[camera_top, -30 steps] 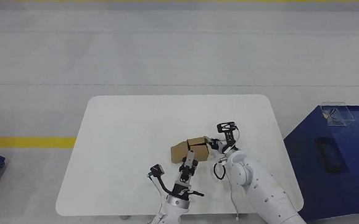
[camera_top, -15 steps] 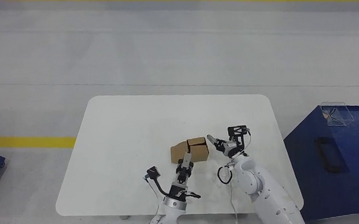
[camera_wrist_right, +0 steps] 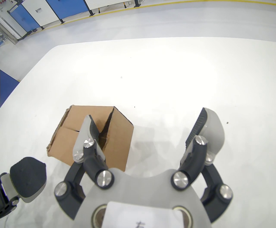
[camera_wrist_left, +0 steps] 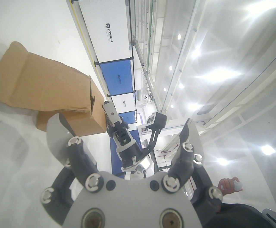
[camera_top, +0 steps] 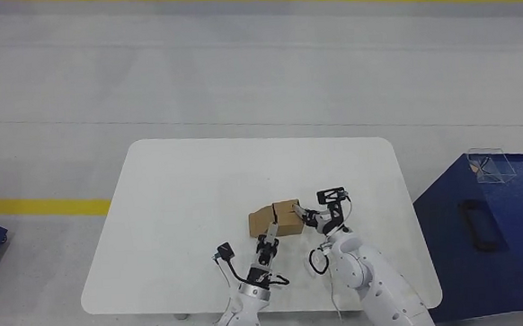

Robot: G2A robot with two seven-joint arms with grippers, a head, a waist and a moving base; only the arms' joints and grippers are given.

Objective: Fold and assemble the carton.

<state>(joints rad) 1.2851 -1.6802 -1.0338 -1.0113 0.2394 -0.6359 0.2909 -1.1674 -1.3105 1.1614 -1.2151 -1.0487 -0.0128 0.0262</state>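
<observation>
Well, my right gripper point(camera_wrist_right: 146, 119) has its fingers spread wide and holds nothing. One finger sits at the top of the carton point(camera_wrist_right: 117, 136), right by the crack where two flaps meet. Seen from my left wrist, its tip looks to touch the carton's end. The other finger hangs over bare table.

My left gripper point(camera_wrist_left: 121, 121) has its fingers wide too, and it holds nothing. It is just beside the carton, on the side nearest me, and a little apart from it.

The carton is small, brown and made of cardboard. It rests on the white table point(camera_top: 173, 186), near the middle and a bit toward my right. Its top flaps are folded down but not flat, and a dark gap shows between them. One flap sticks out at the end away from my right gripper.
</observation>
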